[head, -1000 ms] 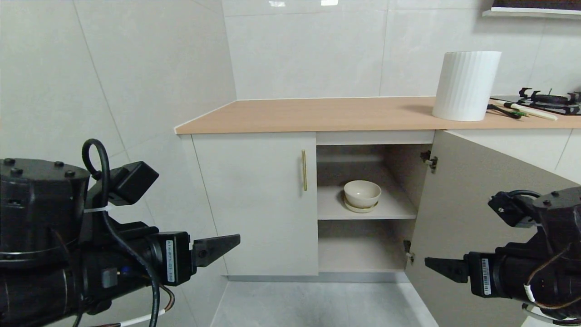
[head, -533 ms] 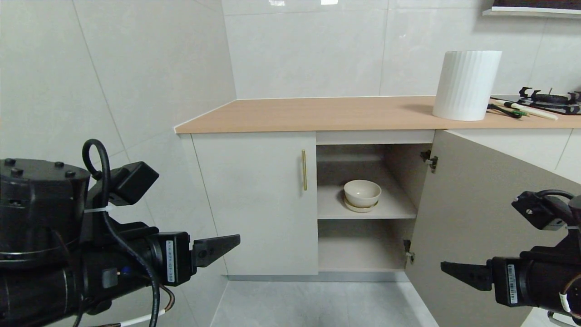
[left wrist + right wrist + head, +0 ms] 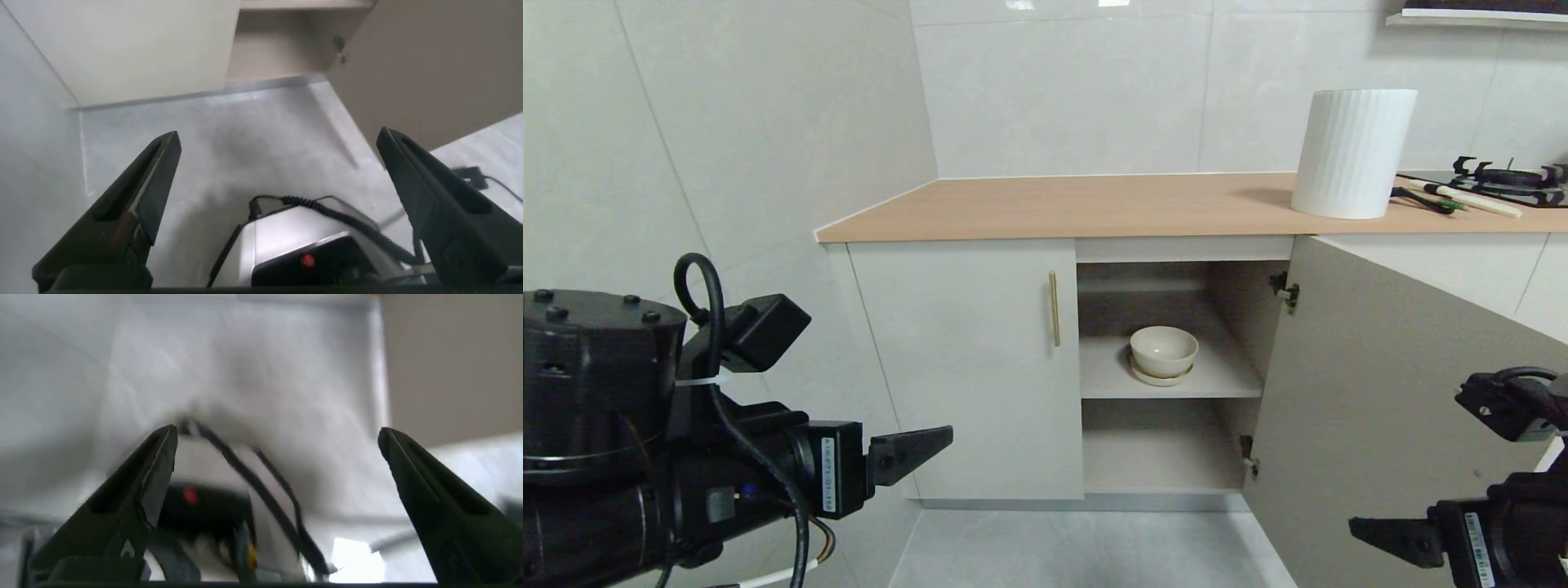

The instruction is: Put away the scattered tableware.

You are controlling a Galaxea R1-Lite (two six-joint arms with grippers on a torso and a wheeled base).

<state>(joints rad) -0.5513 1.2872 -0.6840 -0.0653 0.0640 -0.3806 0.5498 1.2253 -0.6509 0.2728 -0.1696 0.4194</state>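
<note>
Cream bowl [image 3: 1164, 351] sits upright, mouth up, on a small plate [image 3: 1160, 380] on the middle shelf [image 3: 1227, 377] of the open cabinet [image 3: 964, 367]; we find no long axis in its round form. Our left gripper [image 3: 278, 143] and right gripper [image 3: 278, 434] hang low on the near side, jaws wide apart, holding nothing.

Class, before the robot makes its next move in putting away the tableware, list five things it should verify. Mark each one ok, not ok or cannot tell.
1. The cabinet door is swung open: ok.
2. The bowl rests on the plate on the upper shelf: ok.
3. The left gripper is free to grasp, jaws apart with nothing between them: ok.
4. The right gripper is free to grasp, jaws apart with nothing between them: ok.
5. All tableware is stowed: not ok. Utensils lie on the countertop beside the white ribbed container.
</note>
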